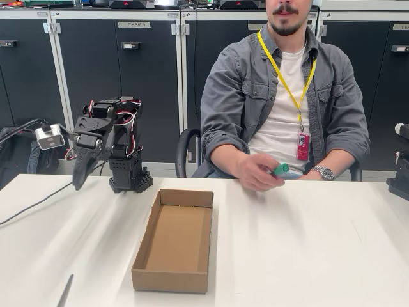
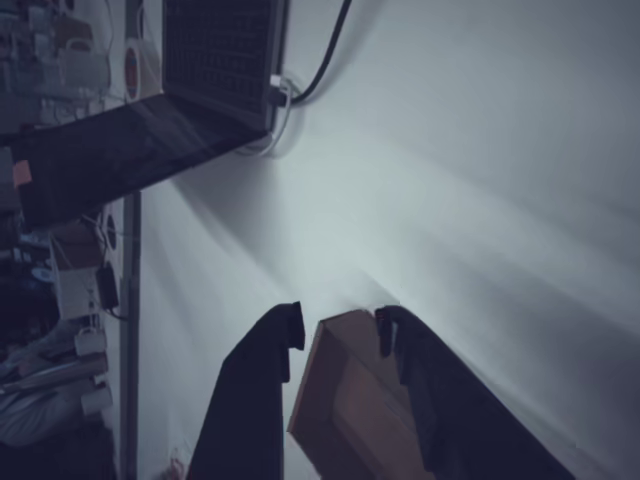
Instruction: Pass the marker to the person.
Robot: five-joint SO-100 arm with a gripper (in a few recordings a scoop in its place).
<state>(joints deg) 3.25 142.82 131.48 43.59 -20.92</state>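
1. The room behind me is lined with dark cabinet doors in pale frames.
2. The white surface runs across the fixed view. In my wrist view it stretches away, streaked with blur.
3. The person sits behind the surface's far edge, one hand held out at it.
4. An open brown cardboard box lies on the surface near the middle; my wrist view shows it between my fingers.
5. My black arm stands at the far left, folded over its base.
6. My gripper points down, well apart from the person. Its 2 fingers stand a little apart and hold nothing.
7. The person's hand holds the marker, green cap showing.
8. A thin grey stick lies at the near left edge.
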